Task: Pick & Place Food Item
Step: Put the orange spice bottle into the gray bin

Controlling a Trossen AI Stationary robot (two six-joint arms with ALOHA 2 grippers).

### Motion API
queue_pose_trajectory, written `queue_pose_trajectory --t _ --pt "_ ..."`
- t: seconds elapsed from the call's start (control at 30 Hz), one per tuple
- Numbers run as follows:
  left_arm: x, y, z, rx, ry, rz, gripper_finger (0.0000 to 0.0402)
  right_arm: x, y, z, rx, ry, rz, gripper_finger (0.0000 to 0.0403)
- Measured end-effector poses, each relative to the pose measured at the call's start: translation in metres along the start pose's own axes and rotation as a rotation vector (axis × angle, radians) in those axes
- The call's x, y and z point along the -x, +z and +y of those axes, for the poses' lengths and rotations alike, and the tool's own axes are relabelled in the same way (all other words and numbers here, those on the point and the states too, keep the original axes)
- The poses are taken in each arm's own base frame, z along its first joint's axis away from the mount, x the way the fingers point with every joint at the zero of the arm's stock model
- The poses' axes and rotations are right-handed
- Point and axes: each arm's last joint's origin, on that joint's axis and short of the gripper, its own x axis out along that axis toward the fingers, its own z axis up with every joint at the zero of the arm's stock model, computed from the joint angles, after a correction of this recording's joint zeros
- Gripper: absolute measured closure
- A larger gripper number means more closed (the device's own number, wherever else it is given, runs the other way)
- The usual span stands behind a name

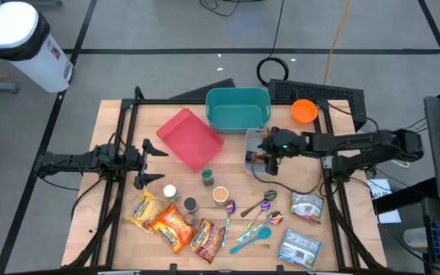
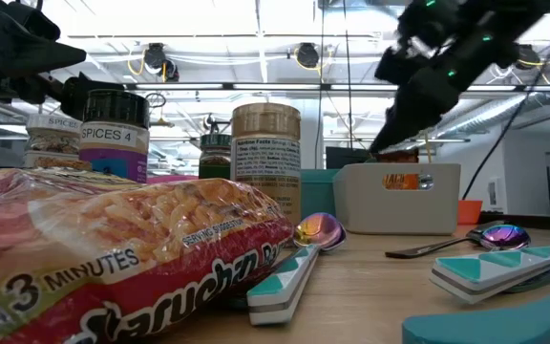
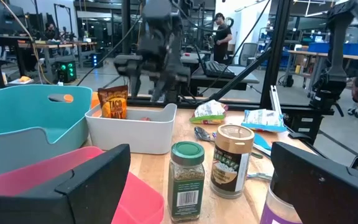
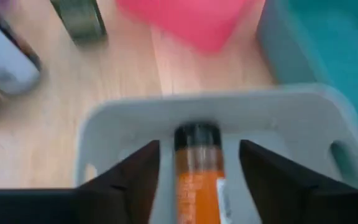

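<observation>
Jaws apart astride black-capped orange bottle

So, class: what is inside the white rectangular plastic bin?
An orange taco-mix packet stands in the white rectangular plastic bin, and a black-capped orange bottle is between the right gripper's open jaws; part of the bin's floor is visible.

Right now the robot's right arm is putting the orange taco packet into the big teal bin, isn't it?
Not quite. The right gripper is over the white bin, not the teal bin. A black-capped orange bottle is between its open fingers inside the white bin, as the right wrist view shows.
</observation>
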Motion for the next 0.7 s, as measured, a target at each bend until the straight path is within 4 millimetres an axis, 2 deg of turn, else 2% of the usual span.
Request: queue_pose_trajectory --t 0.17,0.3,0.47,0.7 --pt "0.0 0.0 0.0 0.0 0.0 0.001 0.0005 -0.032 0.009 0.001 0.037 0.005 0.172 0.0125" --pt "0.0 0.0 0.0 0.0 0.0 0.001 0.0005 -0.051 0.014 0.002 0.064 0.009 0.22 0.0106" --pt "0.0 0.0 0.0 0.0 0.0 0.0 0.0005 -0.066 0.016 -0.005 0.067 -0.003 0.257 0.0114" --pt "0.0 0.0 0.0 0.0 0.0 0.0 0.0005 -0.079 0.011 -0.016 0.026 0.004 0.296 0.0151"
